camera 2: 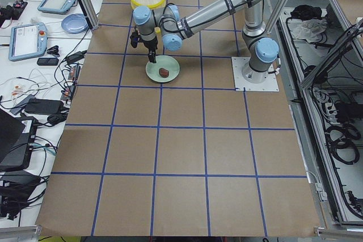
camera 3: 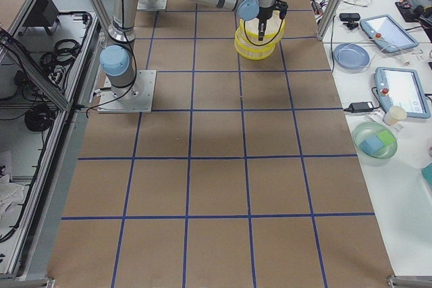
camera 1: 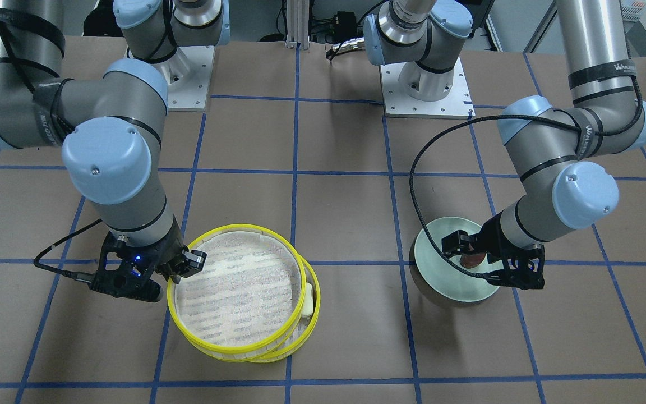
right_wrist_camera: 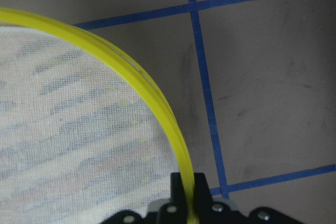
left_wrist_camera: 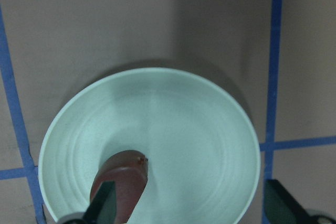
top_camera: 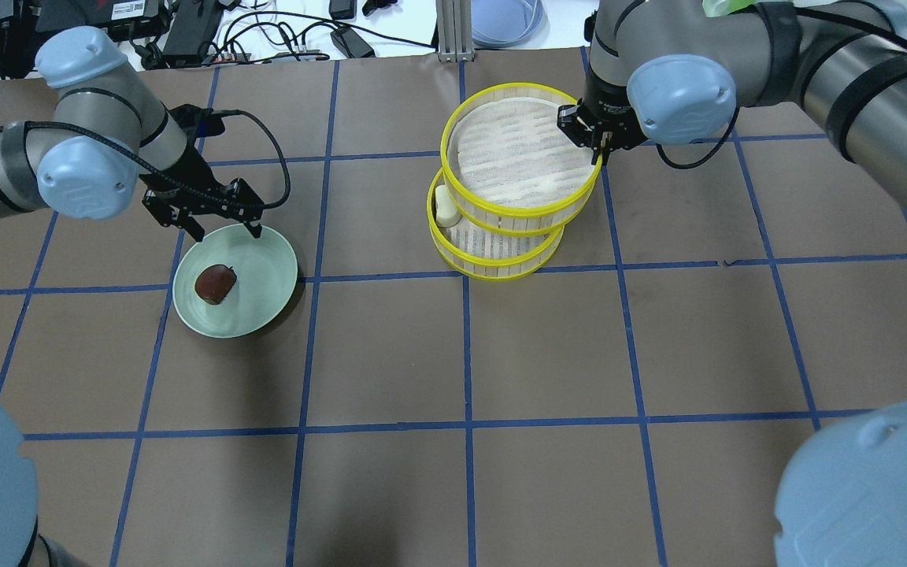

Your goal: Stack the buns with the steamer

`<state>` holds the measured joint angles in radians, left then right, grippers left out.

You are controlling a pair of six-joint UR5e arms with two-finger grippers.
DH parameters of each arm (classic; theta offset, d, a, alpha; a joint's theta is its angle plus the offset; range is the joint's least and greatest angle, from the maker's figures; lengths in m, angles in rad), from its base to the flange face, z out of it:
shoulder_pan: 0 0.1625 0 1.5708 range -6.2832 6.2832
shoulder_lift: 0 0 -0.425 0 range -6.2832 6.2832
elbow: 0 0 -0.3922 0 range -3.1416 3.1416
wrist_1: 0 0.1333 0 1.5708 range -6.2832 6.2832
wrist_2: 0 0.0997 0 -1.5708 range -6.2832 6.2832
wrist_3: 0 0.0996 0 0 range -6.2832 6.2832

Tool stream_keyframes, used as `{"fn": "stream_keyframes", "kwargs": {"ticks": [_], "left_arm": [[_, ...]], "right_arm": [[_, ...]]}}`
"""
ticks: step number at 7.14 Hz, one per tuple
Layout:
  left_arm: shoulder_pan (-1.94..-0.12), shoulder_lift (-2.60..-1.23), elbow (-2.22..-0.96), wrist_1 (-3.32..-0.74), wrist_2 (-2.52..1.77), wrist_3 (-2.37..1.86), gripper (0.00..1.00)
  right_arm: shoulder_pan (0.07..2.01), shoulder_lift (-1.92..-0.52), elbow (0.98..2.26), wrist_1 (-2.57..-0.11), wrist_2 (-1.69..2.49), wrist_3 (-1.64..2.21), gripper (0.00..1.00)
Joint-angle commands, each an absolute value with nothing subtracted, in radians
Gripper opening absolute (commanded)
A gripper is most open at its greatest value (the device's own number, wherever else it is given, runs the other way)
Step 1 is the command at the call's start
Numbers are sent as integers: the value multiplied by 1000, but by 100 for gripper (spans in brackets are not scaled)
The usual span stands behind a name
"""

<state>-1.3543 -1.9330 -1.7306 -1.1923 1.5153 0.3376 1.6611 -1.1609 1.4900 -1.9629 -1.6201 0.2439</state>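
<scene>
- our right gripper [top_camera: 591, 135] is clenched on the yellow rim of the upper tray [top_camera: 516, 153], near 3 o'clock in the overhead view.
- that tray overlaps the lower tray [top_camera: 501, 253] off-centre; we cannot tell whether it rests on it.
- the white bun [top_camera: 446, 206] lies in the lower tray at 9 o'clock.
- we judge the trays light and thin-walled, so a one-sided rim pinch may tilt them.
- our left gripper [top_camera: 227, 232] hangs spread wide over the green plate [top_camera: 280, 264] at 12 o'clock, grasping nothing.
- the brown bun [top_camera: 215, 283] rests on the plate toward 9 o'clock. it looks glossy, perhaps slippery and soft, so we would take it gently across its middle.
</scene>
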Motion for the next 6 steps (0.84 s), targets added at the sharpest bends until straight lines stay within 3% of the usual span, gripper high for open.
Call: {"fn": "stream_keyframes", "kwargs": {"ticks": [1,5,6], "left_arm": [[-1329,-1965,-1764,-1193,1551,593,99],[-1328,-2019,-1761,-1166,1597,606,99],[-1328,-2031,-1756,-1166,1598,606,77]], "right_arm": [[1664,-1126,1494,-2000,-1606,192,0],[1698,-1124,1515,-2002,-1605,236,0],[1700,-1124,1522,-2009,-1606,262,0]]}}
